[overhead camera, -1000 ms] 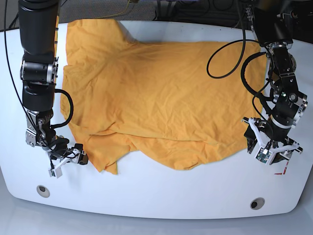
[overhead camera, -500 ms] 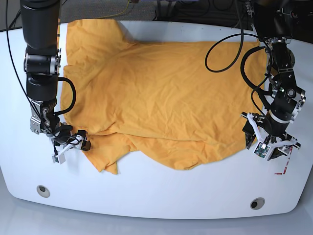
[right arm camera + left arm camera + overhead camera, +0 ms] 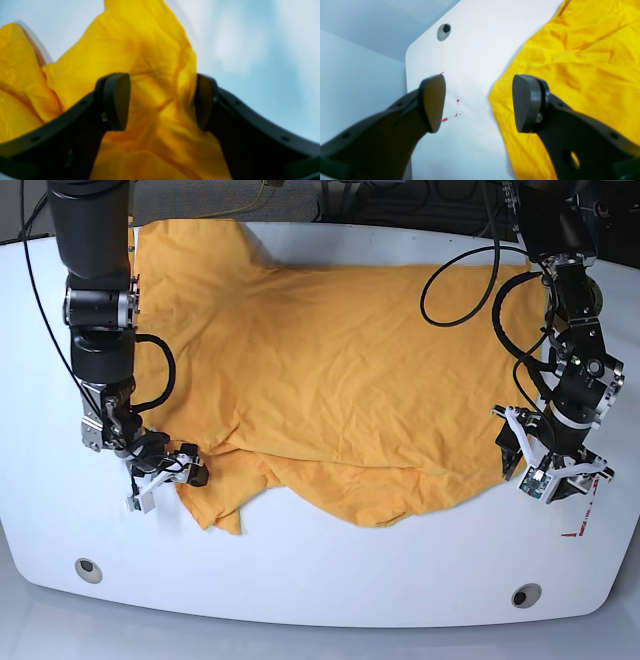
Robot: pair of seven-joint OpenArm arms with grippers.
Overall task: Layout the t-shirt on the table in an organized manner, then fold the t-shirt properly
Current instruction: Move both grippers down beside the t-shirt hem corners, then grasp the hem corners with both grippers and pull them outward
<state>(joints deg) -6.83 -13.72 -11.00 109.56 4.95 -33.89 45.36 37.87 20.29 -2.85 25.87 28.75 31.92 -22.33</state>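
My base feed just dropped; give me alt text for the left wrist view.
The left gripper hangs open over the table, its right finger above the t-shirt edge, nothing held. Red tape marks and a grey grommet show beyond.

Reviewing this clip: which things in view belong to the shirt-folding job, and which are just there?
Part of the job:
- t-shirt, spread rumpled
- table under it
- right gripper, open, astride a fabric fold
- left gripper, open, at the shirt's edge

Just there:
- two grey grommets
- red tape marks
- black cables
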